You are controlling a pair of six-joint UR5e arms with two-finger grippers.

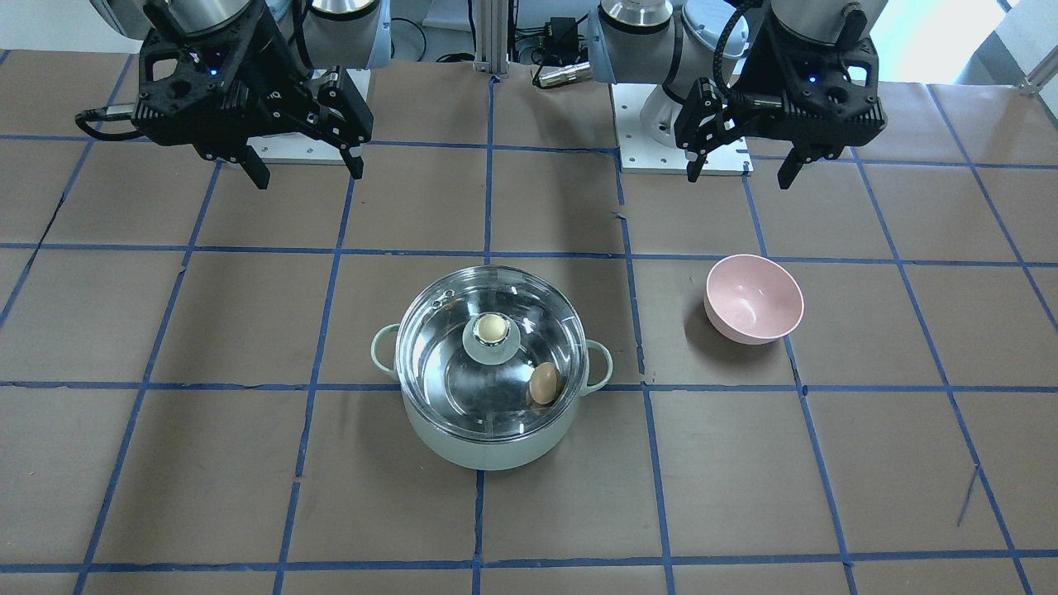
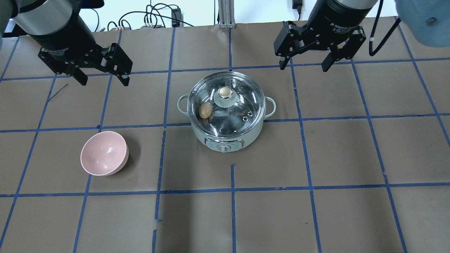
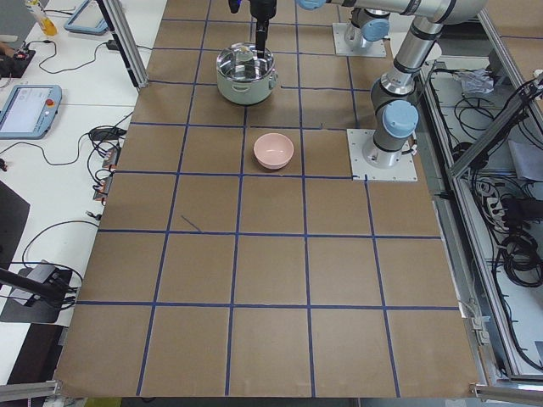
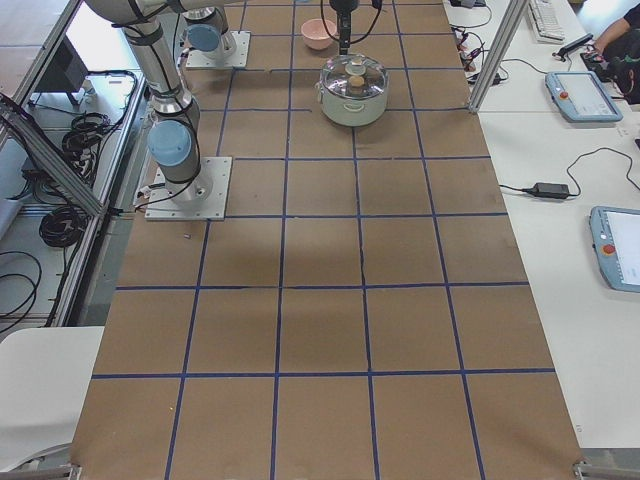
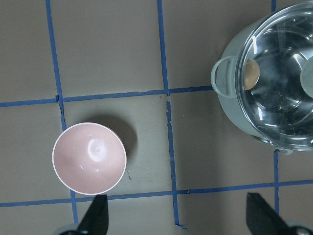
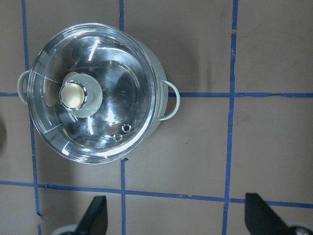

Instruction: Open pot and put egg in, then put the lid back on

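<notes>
The mint-green pot (image 2: 225, 140) stands mid-table with the glass lid (image 2: 246, 100) seated on it, its beige knob (image 2: 225, 93) upright. The tan egg (image 2: 205, 110) lies inside the pot under the lid, against the wall on my left side; it also shows in the front view (image 1: 543, 383) and the left wrist view (image 5: 251, 74). My left gripper (image 2: 103, 79) is open and empty, raised, back-left of the pot. My right gripper (image 2: 304, 66) is open and empty, raised, back-right of the pot.
A small empty pink bowl (image 2: 103, 153) sits on the table to the pot's back left, below my left gripper (image 5: 181, 220). Brown paper with a blue tape grid (image 2: 232, 189) covers the table.
</notes>
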